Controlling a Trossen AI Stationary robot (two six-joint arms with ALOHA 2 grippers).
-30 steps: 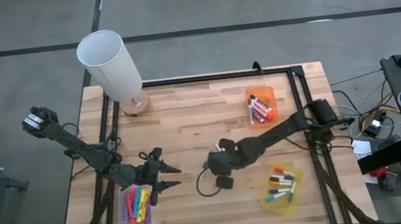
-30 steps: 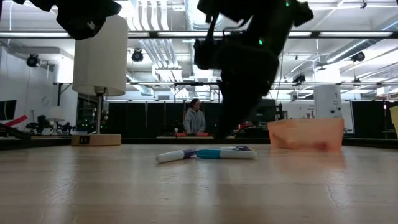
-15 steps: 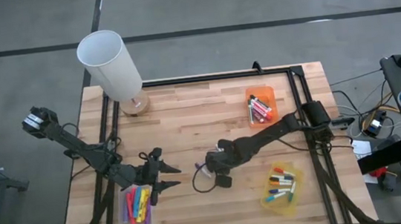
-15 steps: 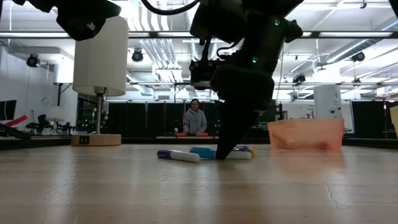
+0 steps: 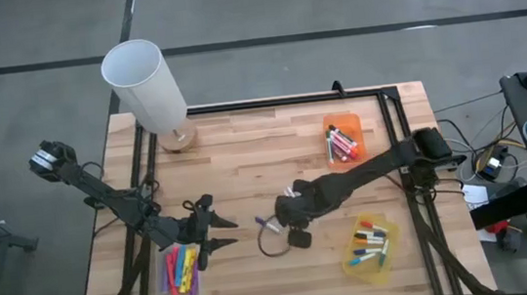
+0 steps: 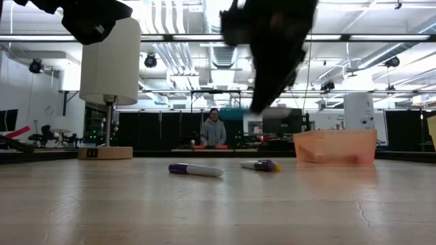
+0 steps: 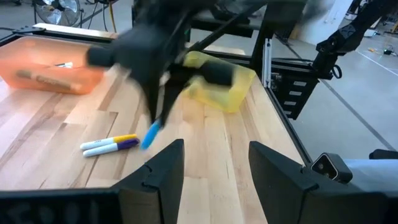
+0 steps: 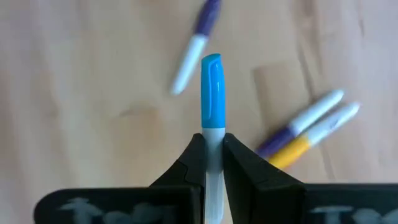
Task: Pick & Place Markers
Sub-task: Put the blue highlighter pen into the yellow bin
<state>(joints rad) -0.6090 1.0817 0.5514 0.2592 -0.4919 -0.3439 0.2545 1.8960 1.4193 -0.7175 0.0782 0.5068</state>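
Item: blue marker [image 8: 212,87] — clamped between the fingers of the right gripper [image 8: 212,163], white barrel in the jaws, blue cap pointing outward. In the low view it hangs clear of the table [image 6: 218,204], near the middle of the tabletop.

Loose stock below: one purple-capped marker [image 8: 194,55] lying alone; a purple one and a yellow one [image 8: 311,127] lying side by side, touching.

Sorted stock: orange bin [image 5: 345,139] at the far right of the table, yellow bin [image 5: 371,248] at the near right, clear bin [image 5: 182,271] at the near left — each already holding markers.

Left gripper [image 5: 212,237]: jaws wide, holding nothing, waiting just beside the clear bin.

Handling note: we judge the step to be carrying the blue marker to its bin. We keep the grip firm, since the pen is held near its middle and could swing; we lift high enough to clear the bin wall, and we release only once the tip is inside.
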